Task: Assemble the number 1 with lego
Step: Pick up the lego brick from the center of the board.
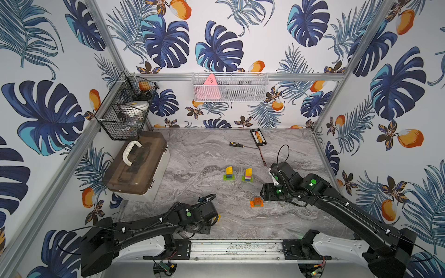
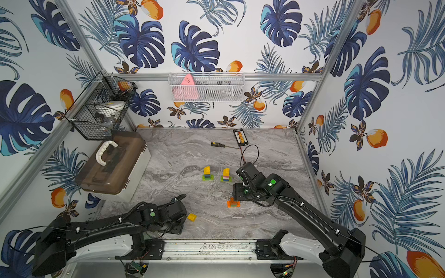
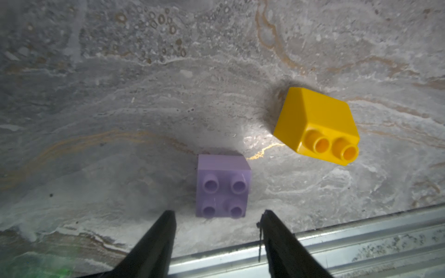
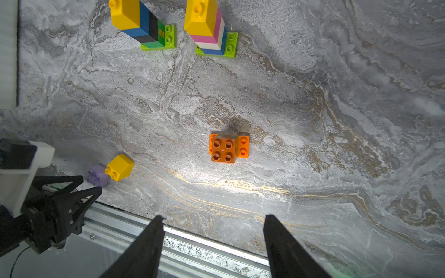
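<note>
Left arm (image 1: 144,223) hides purple brick (image 3: 222,186) in top views.

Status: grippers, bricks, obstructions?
Left gripper open, poised at purple brick. Right gripper open, empty, near orange stack. Upright yellow brick close beside purple one.

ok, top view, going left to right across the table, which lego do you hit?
In order: loose yellow brick → blue-and-black tower → pink-and-white tower. The orange stack overlaps the pink-and-white tower sideways, so I left it out.
</note>
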You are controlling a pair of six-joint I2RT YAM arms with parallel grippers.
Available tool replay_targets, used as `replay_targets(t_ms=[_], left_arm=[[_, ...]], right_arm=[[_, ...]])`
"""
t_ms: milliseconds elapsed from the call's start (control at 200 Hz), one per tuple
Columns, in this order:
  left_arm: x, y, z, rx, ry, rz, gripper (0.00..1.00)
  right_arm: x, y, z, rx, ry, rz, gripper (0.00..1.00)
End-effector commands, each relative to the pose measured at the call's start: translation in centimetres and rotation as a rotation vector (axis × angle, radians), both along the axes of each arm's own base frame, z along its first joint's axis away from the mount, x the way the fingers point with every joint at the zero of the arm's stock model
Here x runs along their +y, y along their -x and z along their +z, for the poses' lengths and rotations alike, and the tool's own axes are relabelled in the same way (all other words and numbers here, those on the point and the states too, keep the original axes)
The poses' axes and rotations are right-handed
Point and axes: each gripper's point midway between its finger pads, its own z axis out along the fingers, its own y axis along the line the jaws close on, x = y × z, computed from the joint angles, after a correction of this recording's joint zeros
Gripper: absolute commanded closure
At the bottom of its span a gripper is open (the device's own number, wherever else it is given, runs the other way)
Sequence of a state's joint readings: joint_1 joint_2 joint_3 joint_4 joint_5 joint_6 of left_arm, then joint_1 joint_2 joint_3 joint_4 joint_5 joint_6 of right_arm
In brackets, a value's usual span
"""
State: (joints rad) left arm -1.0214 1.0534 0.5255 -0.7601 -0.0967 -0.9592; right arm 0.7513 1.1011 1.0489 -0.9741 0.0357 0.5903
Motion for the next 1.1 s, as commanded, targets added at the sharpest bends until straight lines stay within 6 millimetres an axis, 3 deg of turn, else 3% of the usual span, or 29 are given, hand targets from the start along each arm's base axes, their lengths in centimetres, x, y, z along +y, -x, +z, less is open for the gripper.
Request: replay_targets(t_ms=[0,535,691,946,1096], left_arm=[[-1.1,-0.4,0.2,-0.013,0.027,-0.043,0.37],[-0.7,-1.0,-1.1,0.031,0.029,-0.031,0.54],[-0.7,-0.9,-1.3,0.045,0.021,-0.033,0.64],[-0.5,-1.0,-1.0,0.037,0.014,-0.023,0.73],[-0.6,-1.3,0.6,0.013,0.035,0.002,0.78]], right_arm=[[-0.1,0.2,0.1,0.003,-0.001,0.005,0.32],[-0.7,0.7,-0.7,0.017,0.014,-0.008,0.35],[-0.9,0.8,-0.8,0.016,0.012,-0.016,0.36],[-1.0,0.9,-1.2,0.021,0.014,-0.019,0.37],[-1.5,0.7,-2.0,0.019,0.036,-0.040,0.32]])
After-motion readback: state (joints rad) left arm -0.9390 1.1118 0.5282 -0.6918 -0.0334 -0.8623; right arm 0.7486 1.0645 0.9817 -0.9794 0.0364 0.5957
